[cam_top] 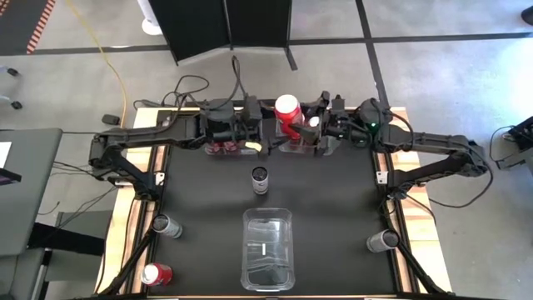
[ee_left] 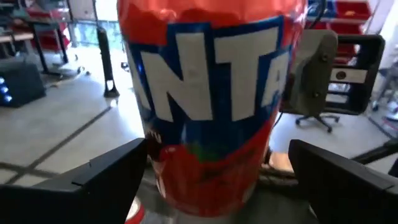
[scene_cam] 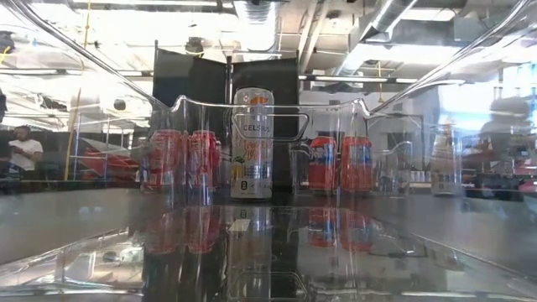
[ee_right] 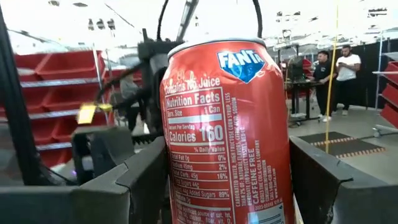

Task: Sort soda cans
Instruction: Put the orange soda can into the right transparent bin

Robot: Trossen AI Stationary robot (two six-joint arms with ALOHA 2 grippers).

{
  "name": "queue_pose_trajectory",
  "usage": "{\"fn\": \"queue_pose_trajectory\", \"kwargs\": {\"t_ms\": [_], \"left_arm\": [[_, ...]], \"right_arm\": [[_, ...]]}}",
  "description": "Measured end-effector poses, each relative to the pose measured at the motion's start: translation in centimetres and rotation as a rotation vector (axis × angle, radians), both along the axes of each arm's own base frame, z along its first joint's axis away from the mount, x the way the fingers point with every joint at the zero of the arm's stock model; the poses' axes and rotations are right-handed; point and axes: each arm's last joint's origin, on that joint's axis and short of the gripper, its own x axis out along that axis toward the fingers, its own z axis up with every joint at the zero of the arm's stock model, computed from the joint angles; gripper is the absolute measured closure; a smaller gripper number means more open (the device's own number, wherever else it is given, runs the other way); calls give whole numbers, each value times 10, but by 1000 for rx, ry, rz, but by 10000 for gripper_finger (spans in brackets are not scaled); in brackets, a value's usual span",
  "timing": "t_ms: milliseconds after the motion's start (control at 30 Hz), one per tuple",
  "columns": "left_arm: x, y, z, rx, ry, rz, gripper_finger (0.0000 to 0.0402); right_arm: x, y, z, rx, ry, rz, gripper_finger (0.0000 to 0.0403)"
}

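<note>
Both arms at far edge of worktop (cam_top: 208, 200). Right gripper (cam_top: 301, 127) jaws closed around red Fanta can (cam_top: 287, 109), held upright above far bins. Left gripper (cam_top: 250, 133) jaws open, straddling the same can (ee_left: 205, 106), no contact visible. Tall Celsius can (cam_top: 260, 179) stands mid-worktop. Clear bin (cam_top: 268, 247) near edge. Loose cans near-left and near-right.

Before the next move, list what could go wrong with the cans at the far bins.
1. The right gripper has a red can between its fingers with no gaps showing either side; the can could slip or tip.
2. The left gripper stands open around the same can; pulling back could knock it loose.
3. Both grippers work close together at the far bins; they might collide.
</note>
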Motion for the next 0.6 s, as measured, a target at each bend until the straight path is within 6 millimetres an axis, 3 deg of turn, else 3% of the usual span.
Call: {"fn": "queue_pose_trajectory", "kwargs": {"t_ms": [233,467,600], "left_arm": [[14,3,-6,17,-53,-1,25],[16,5,-9,8,-44,3,104],[16,6,-9,4,-47,4,109]], "right_arm": [[1,1,1,34,-18,18,121],[0,2,2,57,-33,34,121],[0,2,2,76,-36,40,115]]}}
